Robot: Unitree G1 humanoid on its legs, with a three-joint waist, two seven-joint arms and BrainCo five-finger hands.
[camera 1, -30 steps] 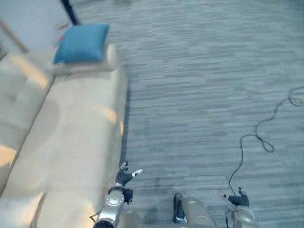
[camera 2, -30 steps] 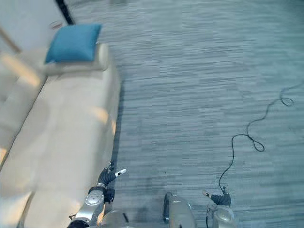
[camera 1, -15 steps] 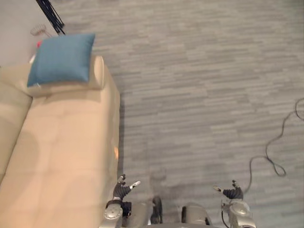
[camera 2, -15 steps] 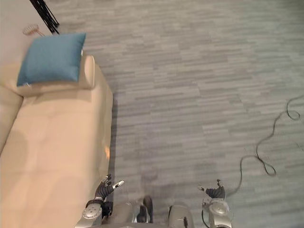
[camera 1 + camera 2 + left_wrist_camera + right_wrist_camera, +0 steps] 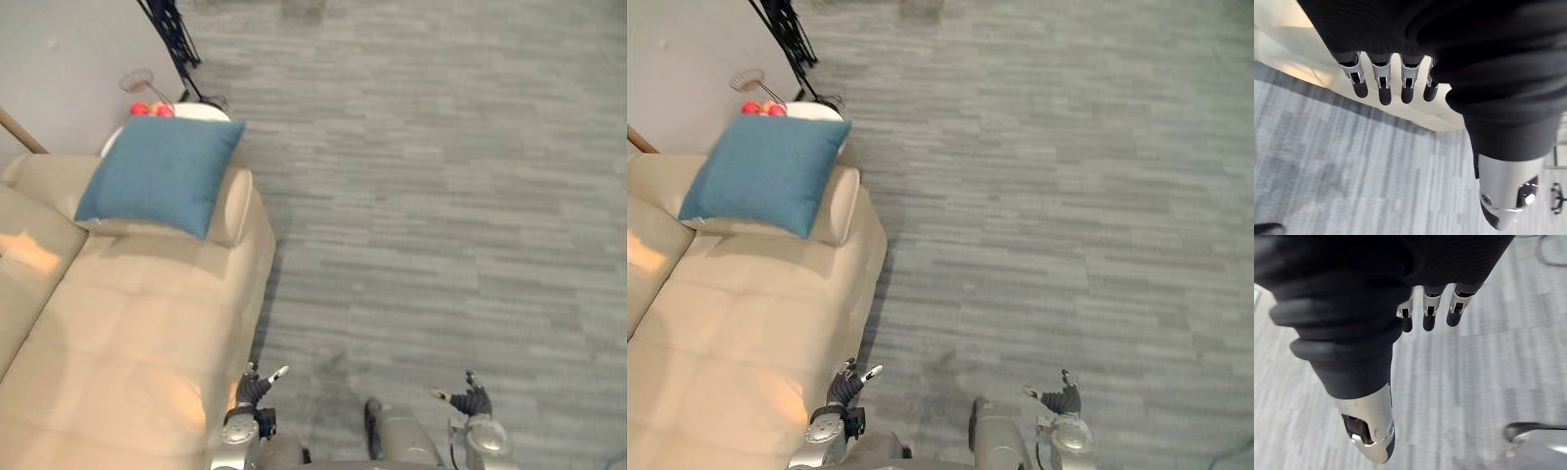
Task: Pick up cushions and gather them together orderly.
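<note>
Work barely begun: blue cushion (image 5: 162, 174) not picked up yet, lying on the sofa (image 5: 127, 323) arm well ahead, left hand (image 5: 253, 387) and right hand (image 5: 473, 399) both empty, fingers loose and spread, low over the floor (image 5: 441, 196).

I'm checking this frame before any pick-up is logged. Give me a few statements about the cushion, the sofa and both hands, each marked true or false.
1. The blue cushion lies on the carpet. False: it rests on the sofa's far end, over the armrest.
2. The left hand grips the cushion. False: it is open and empty, beside the sofa's near front edge.
3. The right hand is open above the carpet. True.
4. A white table stands beyond the sofa's armrest. True.
</note>
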